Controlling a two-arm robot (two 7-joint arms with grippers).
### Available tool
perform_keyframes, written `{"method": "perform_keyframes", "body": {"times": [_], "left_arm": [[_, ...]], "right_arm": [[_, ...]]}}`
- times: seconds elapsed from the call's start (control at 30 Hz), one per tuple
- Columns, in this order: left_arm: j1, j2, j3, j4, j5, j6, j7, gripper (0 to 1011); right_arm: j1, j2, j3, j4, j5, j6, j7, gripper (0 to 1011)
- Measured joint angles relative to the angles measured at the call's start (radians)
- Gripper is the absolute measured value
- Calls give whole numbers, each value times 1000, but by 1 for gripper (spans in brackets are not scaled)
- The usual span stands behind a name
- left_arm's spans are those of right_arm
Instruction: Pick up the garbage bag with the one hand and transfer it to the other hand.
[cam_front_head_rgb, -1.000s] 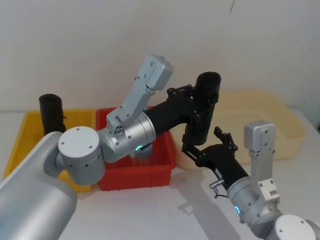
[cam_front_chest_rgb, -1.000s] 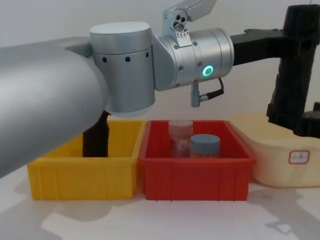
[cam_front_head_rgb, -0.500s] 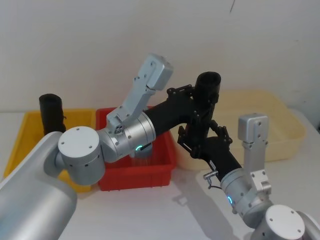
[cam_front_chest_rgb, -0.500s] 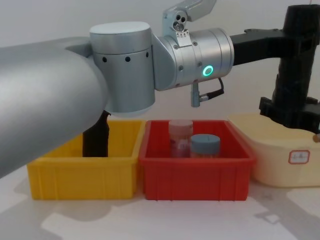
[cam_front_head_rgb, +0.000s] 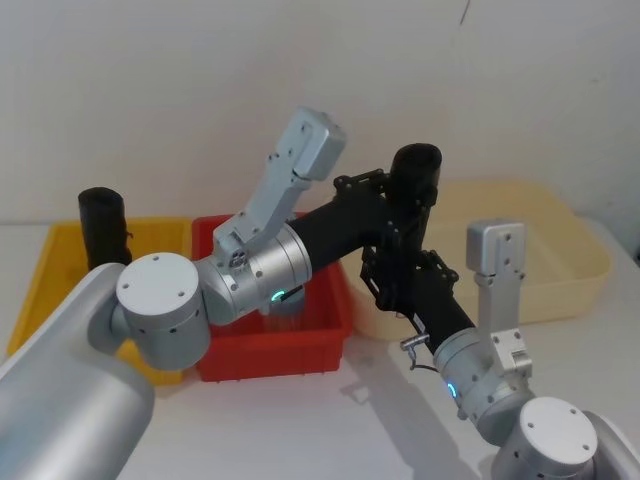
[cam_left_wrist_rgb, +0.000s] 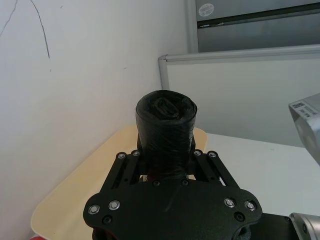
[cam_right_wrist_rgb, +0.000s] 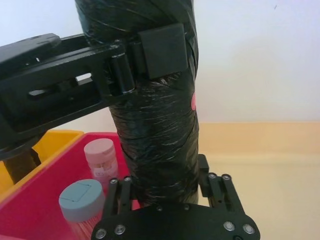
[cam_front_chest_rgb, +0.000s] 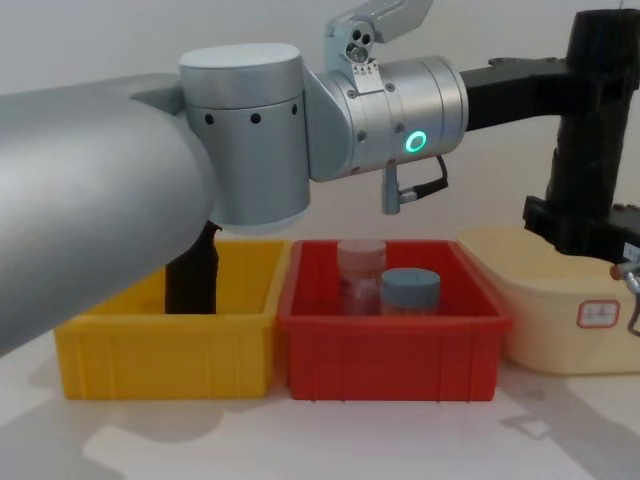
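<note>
Right wrist view: left gripper (cam_right_wrist_rgb: 150, 55) fingers (cam_right_wrist_rgb: 162, 50) clamp garbage bag (cam_right_wrist_rgb: 155, 135) mid-roll; right gripper (cam_right_wrist_rgb: 165, 186) around its base, grip cannot tell.

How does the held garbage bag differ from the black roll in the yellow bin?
The garbage bag hangs midair, upright, clamped by the left claw, with the right claw at its lower end; the other roll stands in the yellow bin, untouched. Both are black rolled cylinders.

The garbage bag (cam_front_head_rgb: 416, 172) sits in left gripper (cam_front_head_rgb: 400, 212), above right gripper (cam_front_head_rgb: 402, 275).
</note>
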Motion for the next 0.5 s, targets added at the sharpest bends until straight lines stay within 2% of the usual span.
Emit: {"method": "perform_keyframes", "body": {"times": [0.17, 0.33, 0.5], "left_arm": [[0, 0, 0, 0, 0, 0, 0, 379], [0, 0, 0, 0, 0, 0, 0, 382], [0, 0, 0, 0, 0, 0, 0, 497]], "right_arm": [[6, -7, 5, 6, -2, 6, 0, 550], [8, -10, 9, 7, -3, 11, 1, 551], [9, -13, 15, 7, -3, 15, 6, 550]]}}
